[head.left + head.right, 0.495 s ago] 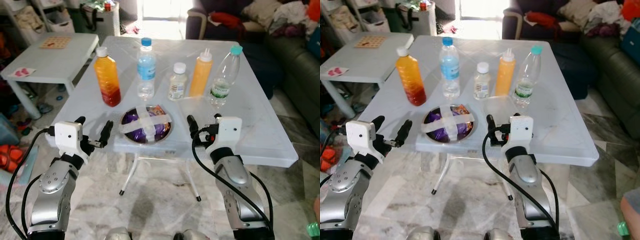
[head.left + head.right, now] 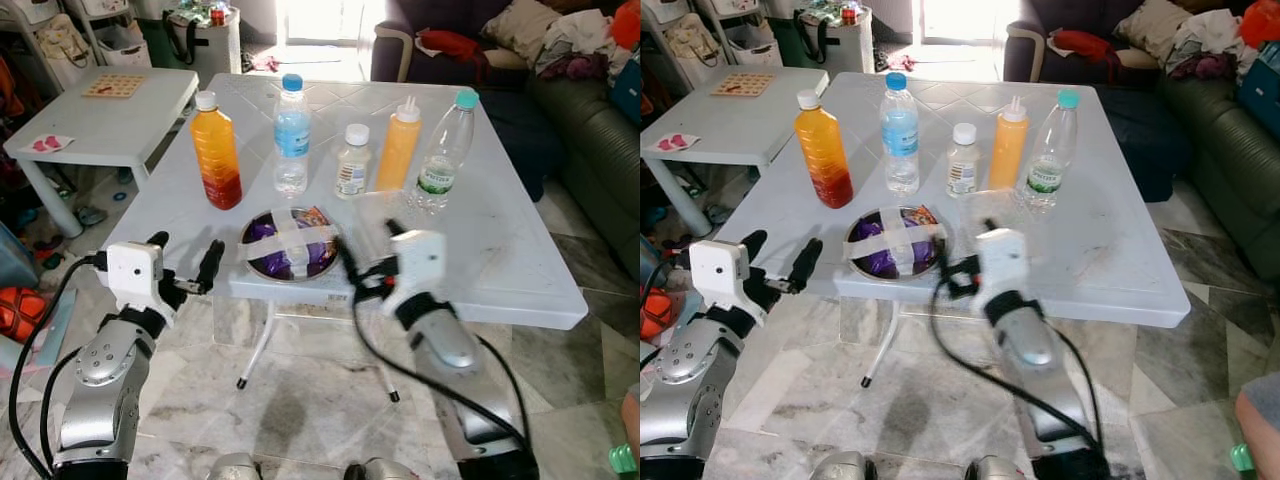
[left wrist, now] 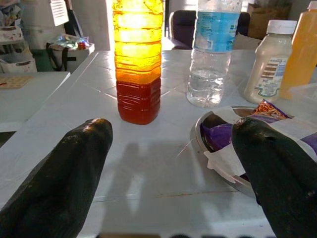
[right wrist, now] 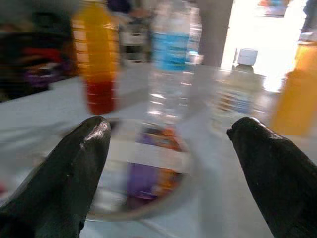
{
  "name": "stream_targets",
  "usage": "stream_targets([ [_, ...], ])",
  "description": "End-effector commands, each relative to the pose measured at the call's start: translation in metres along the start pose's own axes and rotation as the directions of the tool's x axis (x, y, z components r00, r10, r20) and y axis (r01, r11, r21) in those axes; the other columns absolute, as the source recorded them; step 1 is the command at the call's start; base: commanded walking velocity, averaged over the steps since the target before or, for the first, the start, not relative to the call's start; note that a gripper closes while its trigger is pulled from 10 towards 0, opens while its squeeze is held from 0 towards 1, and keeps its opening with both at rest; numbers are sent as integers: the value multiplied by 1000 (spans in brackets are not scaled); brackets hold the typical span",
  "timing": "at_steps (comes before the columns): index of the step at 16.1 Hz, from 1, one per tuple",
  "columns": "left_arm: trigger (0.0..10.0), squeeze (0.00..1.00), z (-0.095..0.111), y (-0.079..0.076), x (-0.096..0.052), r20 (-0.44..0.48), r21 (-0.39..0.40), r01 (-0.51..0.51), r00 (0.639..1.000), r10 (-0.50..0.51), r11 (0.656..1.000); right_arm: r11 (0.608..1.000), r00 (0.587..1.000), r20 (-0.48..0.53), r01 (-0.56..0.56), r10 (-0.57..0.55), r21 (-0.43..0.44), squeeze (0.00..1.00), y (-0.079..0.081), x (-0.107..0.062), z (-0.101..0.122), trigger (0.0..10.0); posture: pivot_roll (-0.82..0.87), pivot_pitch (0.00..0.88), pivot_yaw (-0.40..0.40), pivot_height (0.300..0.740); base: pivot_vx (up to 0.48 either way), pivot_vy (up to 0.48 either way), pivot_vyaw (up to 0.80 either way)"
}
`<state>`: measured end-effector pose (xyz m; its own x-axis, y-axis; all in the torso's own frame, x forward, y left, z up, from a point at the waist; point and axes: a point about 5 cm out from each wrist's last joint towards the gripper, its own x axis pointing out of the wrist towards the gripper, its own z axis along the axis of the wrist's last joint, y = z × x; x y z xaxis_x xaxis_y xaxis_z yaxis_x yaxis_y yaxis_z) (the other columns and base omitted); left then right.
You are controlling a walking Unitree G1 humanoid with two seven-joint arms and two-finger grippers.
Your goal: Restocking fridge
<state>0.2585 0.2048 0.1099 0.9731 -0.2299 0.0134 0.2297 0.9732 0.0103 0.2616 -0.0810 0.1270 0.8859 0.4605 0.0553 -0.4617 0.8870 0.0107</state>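
Grippers up at the near edge of the white table, both empty. Left gripper poised just off the near-left edge, fingers spread wide, aimed between the orange bottle and the bowl. Right gripper blurred, hanging over the near edge just right of the bowl, fingers wide apart too, touching nothing. Just beyond, near the front edge, a round metal bowl stuffed with purple snack packets and crossed with two strips of pale tape. Behind it, a row of five across the middle of the table, all upright: tall orange bottle with a dark red layer at the bottom and a white cap on the left, then a water bottle with blue label and blue cap, a small pale bottle with a white cap, an orange squeeze bottle with a nozzle top, and a clear bottle with a teal cap on the right. Farther off to the left, a second low white table; off to the right, a dark green sofa heaped with clothes.
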Motion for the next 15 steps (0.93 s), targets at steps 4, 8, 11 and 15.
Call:
stream_targets([
  [4, 10000, 0, 4, 2, 4, 13, 10, 2, 1000, -2, 1000, 990, 995, -85, -37, 49, 135, 0, 3, 2, -12, 10000, 127, 0, -33, 740, 0, 0, 0],
  [8, 10000, 0, 6, 2, 7, 22, 13, 5, 1000, -5, 1000, 985, 990, -108, -69, 86, 159, 0, 7, 4, -14, 10000, 128, 0, -33, 740, 0, 0, 0],
  [11, 10000, 0, 7, 2, 8, 25, 15, 8, 1000, -8, 1000, 980, 976, -167, -115, 142, 162, 0, 13, 3, -22, 10000, 131, 0, -38, 740, 0, 0, 0],
  [15, 10000, 0, 7, 2, 9, 31, 17, 9, 999, -9, 1000, 975, 968, -200, -110, 149, 194, 0, 12, 1, -25, 10000, 131, 0, -43, 740, 0, 0, 0],
])
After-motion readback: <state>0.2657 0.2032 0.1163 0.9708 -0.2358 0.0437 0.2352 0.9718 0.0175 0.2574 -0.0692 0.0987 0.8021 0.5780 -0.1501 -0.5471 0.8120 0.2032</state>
